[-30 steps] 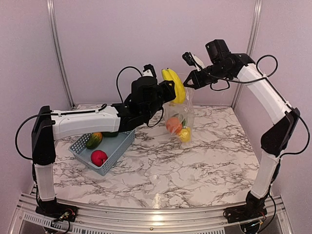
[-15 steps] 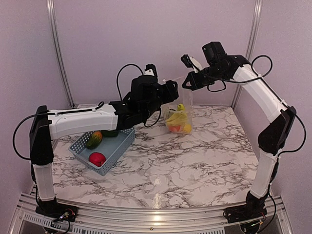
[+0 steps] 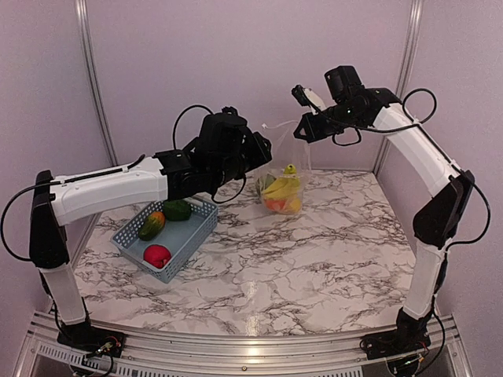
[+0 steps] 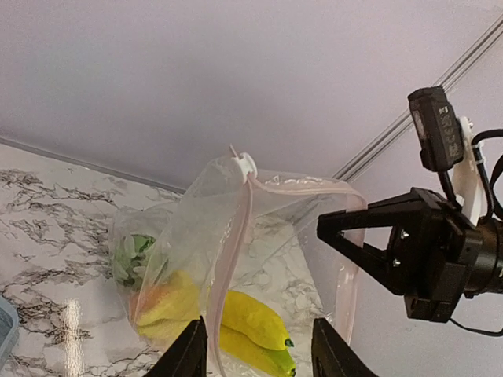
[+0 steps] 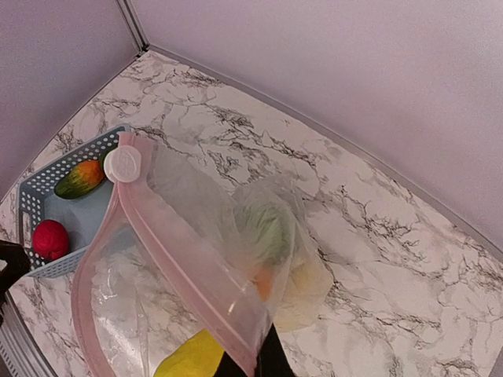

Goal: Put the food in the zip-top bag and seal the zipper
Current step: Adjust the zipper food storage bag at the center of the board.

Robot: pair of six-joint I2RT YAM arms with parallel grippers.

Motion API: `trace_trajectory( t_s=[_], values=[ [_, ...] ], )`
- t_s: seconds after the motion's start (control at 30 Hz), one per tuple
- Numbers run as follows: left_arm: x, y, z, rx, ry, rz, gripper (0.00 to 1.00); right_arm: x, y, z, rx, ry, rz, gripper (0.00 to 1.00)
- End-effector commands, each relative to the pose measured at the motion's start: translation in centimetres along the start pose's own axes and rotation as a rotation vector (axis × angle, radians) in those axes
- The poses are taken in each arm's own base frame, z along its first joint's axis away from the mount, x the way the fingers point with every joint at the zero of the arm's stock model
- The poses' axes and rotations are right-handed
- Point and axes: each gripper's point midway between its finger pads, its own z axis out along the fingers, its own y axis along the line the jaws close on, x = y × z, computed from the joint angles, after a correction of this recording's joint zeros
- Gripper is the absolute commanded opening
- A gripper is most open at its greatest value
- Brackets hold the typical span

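Note:
The clear zip-top bag (image 3: 284, 169) hangs upright from my right gripper (image 3: 302, 132), which is shut on one end of its mouth edge (image 5: 255, 357). The pinkish zipper (image 4: 236, 251) gapes open, with its white slider (image 4: 244, 163) at the far end. A yellow banana (image 4: 250, 320), a green piece (image 4: 130, 255) and orange food (image 3: 277, 204) lie at the bag's bottom. My left gripper (image 3: 262, 149) hovers just left of the bag mouth, open, its fingertips (image 4: 189, 355) holding nothing. A red apple (image 3: 157, 255), a green-orange piece (image 3: 152, 225) and a green melon (image 3: 178, 210) sit in the basket.
The blue-grey slotted basket (image 3: 191, 242) stands on the marble table at the left, under my left forearm. The booth's back wall and metal corner posts (image 3: 402, 71) are close behind the bag.
The banana left my left gripper and dropped into the bag. My left arm has drawn back to the left, uncovering the melon in the basket. The right arm barely moved.

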Motion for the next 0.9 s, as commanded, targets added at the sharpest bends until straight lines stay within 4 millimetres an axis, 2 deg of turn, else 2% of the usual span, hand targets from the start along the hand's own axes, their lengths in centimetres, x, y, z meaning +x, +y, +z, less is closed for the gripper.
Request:
trace_trajectory(
  t_s=[0.0, 0.2, 0.27, 0.33, 0.37, 0.4, 0.5, 0.53, 0.57, 0.6, 0.63, 0.7, 0.77, 0.8, 0.87],
  values=[
    [5.6, 2.4, 2.3, -0.046, 0.195, -0.014, 0.45, -2.3, -0.1, -0.7, 0.015, -0.076, -0.012, 0.00],
    [6.9, 4.5, 5.1, -0.079, 0.271, -0.082, 0.31, -1.6, 0.0, -0.5, 0.006, -0.058, -0.019, 0.00],
    [7.1, 5.2, 5.9, -0.090, 0.285, -0.099, 0.16, -1.5, 0.0, -0.5, 0.007, -0.056, -0.024, 0.00],
    [6.6, 4.7, 6.4, -0.070, 0.296, -0.114, 0.00, -1.5, -0.1, -0.7, 0.016, -0.056, -0.029, 0.00],
    [5.6, 3.8, 6.3, -0.052, 0.287, -0.121, 0.00, -1.5, -0.3, -0.7, 0.026, -0.053, -0.037, 0.00],
    [4.5, 2.1, 6.1, -0.009, 0.281, -0.131, 0.00, -1.5, -0.5, -0.8, 0.038, -0.052, -0.053, 0.00],
    [-0.1, -4.9, 4.0, 0.166, 0.228, -0.147, 0.00, -2.4, -1.6, -1.7, 0.120, -0.067, -0.154, 0.00],
    [-1.2, -6.1, 3.3, 0.186, 0.205, -0.128, 0.00, -2.7, -2.2, -2.0, 0.158, -0.071, -0.185, 0.00],
    [-1.9, -6.3, 2.8, 0.176, 0.185, -0.114, 0.00, -2.8, -2.7, -2.3, 0.190, -0.070, -0.210, 0.00],
    [-1.7, -5.6, 2.9, 0.149, 0.182, -0.109, 0.00, -2.7, -3.3, -2.3, 0.227, -0.061, -0.223, 0.00],
    [-0.5, -4.1, 3.4, 0.115, 0.201, -0.109, 0.00, -2.5, -4.1, -2.4, 0.267, -0.050, -0.223, 0.00],
    [3.4, -1.1, 5.0, 0.072, 0.334, -0.178, 0.00, -2.0, -5.5, -2.7, 0.305, -0.040, -0.185, 0.00],
    [5.5, -1.1, 5.9, 0.091, 0.421, -0.219, 0.00, -2.5, -5.2, -3.6, 0.279, -0.068, -0.160, 0.00],
    [5.6, -1.3, 5.9, 0.084, 0.418, -0.186, 0.00, -2.9, -4.9, -4.0, 0.265, -0.086, -0.162, 0.00],
    [6.5, -0.2, 6.4, 0.046, 0.409, -0.142, 0.00, -3.4, -4.7, -4.6, 0.265, -0.107, -0.165, 0.00]
  ],
)
